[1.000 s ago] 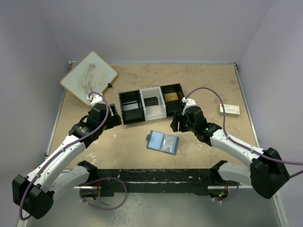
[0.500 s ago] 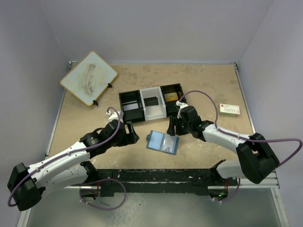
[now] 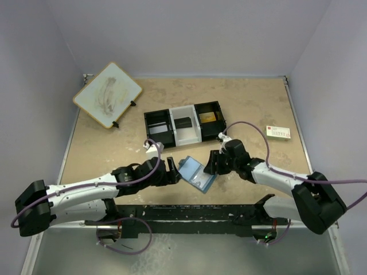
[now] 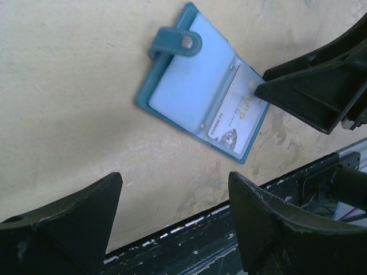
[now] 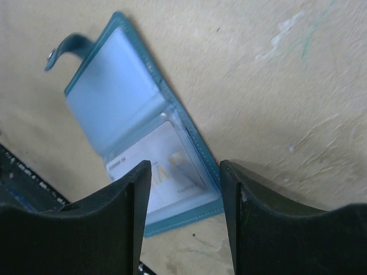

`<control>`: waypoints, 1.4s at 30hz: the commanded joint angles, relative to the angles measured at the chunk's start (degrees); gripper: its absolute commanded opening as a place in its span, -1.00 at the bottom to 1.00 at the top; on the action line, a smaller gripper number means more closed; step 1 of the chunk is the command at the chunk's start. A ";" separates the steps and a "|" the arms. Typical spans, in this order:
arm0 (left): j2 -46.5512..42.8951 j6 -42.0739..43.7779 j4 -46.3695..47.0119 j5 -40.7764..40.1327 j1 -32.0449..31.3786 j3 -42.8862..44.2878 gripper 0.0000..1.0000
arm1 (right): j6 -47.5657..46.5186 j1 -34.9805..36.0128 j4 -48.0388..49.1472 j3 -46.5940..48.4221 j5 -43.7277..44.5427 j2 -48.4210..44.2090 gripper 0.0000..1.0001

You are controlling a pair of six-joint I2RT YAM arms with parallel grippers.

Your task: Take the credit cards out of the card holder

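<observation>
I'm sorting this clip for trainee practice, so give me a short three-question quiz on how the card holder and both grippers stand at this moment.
1. Does the left gripper or the right gripper hold anything?
2. True or false: the card holder lies folded shut.
3. Where is the printed card? A) in the holder's pocket on the half away from the snap tab; B) loose beside the holder; C) between the left gripper's fingers.
Key: 1 no, both are open and empty. 2 false, it lies open. 3 A.
</observation>
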 commanded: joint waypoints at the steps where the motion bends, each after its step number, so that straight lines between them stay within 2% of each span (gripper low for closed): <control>1: 3.39 -5.01 7.87 -5.54 -5.84 -1.50 0.44 | 6.60 0.89 5.62 -6.32 -7.37 -5.26 0.08; 6: 7.18 -11.44 12.55 -14.01 -13.53 -3.52 0.41 | 12.65 3.63 12.41 -13.50 -10.47 -10.55 0.04; 12: 10.04 -14.79 17.04 -21.31 -17.86 -5.83 0.33 | 15.65 10.46 25.43 -17.82 -12.43 -12.48 0.04; 16: 9.67 -15.98 16.12 -26.41 -18.48 -6.71 0.28 | 16.26 13.43 30.86 -17.03 -10.24 -7.59 0.04; 20: 6.16 -20.74 7.97 -31.89 -18.48 -6.72 0.20 | 18.16 16.86 37.73 -15.18 -8.32 -0.33 0.02; 27: 0.65 -22.00 6.49 -31.61 -18.48 -8.96 0.20 | 19.29 22.73 46.99 -7.32 -8.10 14.51 -0.03; 29: 0.87 -22.61 5.76 -31.10 -18.48 -8.73 0.19 | 20.46 23.73 47.23 -6.12 -5.91 15.87 -0.04; 32: 1.32 -23.11 5.54 -30.52 -18.52 -8.76 0.19 | 21.45 23.99 47.08 -7.51 -2.25 12.96 -0.04; 39: 2.94 -19.72 11.11 -29.89 -18.57 -7.90 0.17 | 17.90 23.61 23.97 -6.07 7.44 -0.37 0.00; 42: 5.18 -18.56 11.83 -30.67 -18.56 -6.03 0.11 | 15.71 22.17 19.36 -4.90 10.05 -2.29 0.02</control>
